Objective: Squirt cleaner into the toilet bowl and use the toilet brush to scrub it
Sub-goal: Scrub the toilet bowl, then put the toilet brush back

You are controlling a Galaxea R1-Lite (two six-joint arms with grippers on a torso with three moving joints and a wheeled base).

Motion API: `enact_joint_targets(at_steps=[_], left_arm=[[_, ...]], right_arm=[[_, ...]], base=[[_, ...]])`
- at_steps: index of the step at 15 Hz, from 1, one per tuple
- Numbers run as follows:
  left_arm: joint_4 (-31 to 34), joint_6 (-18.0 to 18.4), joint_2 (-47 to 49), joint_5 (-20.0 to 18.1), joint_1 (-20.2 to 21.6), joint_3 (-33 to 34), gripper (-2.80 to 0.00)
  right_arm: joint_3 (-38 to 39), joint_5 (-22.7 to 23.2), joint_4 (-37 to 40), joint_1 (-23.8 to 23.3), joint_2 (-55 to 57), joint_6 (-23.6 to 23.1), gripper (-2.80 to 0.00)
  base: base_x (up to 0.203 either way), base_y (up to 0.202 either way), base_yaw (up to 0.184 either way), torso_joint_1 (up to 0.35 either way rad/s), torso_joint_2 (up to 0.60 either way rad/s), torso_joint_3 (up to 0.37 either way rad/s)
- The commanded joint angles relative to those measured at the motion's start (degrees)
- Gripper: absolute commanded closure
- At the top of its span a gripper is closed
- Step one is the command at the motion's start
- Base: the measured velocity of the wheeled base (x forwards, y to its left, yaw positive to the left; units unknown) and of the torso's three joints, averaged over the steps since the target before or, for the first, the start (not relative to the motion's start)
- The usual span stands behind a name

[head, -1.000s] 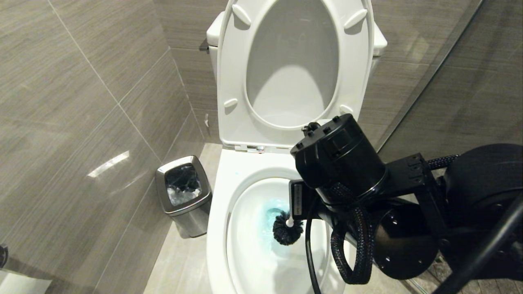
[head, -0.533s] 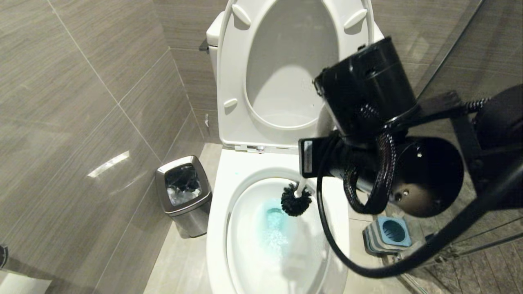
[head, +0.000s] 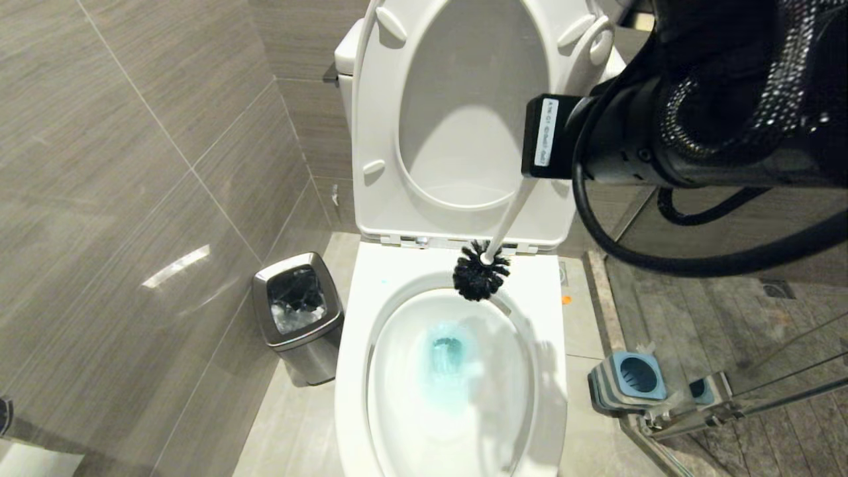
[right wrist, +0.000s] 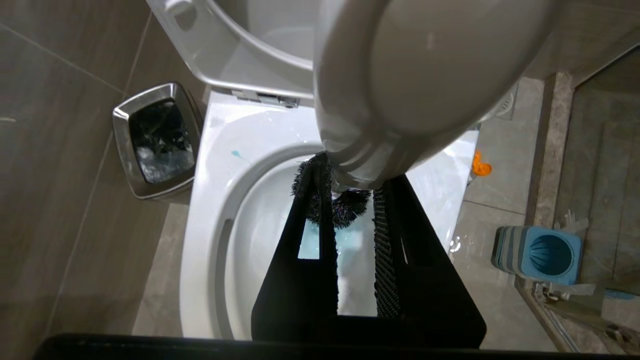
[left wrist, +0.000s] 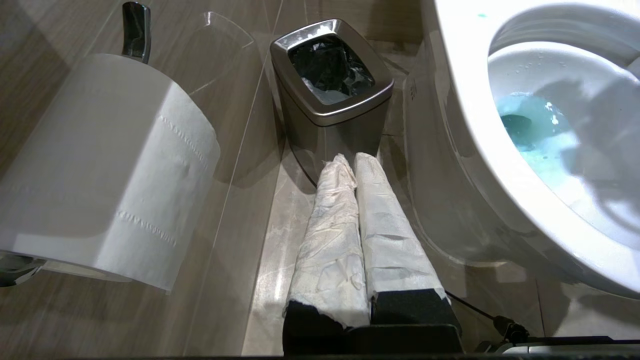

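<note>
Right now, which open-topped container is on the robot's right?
The blue brush holder, right of the toilet bowl. The steel bin stands on its left.

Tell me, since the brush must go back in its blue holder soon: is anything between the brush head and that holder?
Nothing visible. The toilet brush, held in the right end effector, hangs over the toilet bowl's back rim. The blue holder stands open-topped on the floor right of the bowl, with only rim and bare floor between.

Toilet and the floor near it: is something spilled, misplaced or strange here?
A small turquoise spot lies on the white rim of the toilet bowl, outside the basin, the same colour as the cleaner in the water. A small orange scrap lies on the floor beside the toilet. Nothing else stands out.
</note>
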Motion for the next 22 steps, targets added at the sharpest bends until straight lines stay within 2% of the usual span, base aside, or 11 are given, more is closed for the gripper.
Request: enact_joint_targets(at_steps=[1,5,9,11,16,22], left_arm=[[0.01,0.0,-0.01,0.01,0.1,0.0,0.0],[0.01,0.0,-0.01,0.01,0.1,0.0,0.0],[0.01,0.0,-0.01,0.01,0.01,0.0,0.0],[0.01,0.0,-0.01,0.01,0.01,0.0,0.0],[0.01,0.0,-0.01,0.01,0.02,0.0,0.0],[0.01,-0.09,-0.01,0.01,0.05,0.0,0.0]], right_arm=[[-1.4,-0.32,0.54,0.0,-0.64,0.12,0.0],[-1.4,-0.8,0.82,0.0,-1.14,-0.03,0.0],[-1.23,-1.18,7.56,0.0,-4.74,-0.25,0.0],[-1.22,-1.48,8.17,-0.63,-5.49,-0.32,0.0],[1.63,-1.57,10.1,-8.01,-6.81,-0.57,0.0],[7.71,-0.96,9.24,-21.69,-9.31,-1.76,0.0]], base=[[0.0,0.0,0.0,0.0,0.0,0.0],[0.0,0.0,0.0,0.0,0.0,0.0],[0.0,0.0,0.0,0.0,0.0,0.0],[0.0,0.0,0.0,0.0,0.0,0.0],[0.0,0.0,0.0,0.0,0.0,0.0],[0.0,0.0,0.0,0.0,0.0,0.0]])
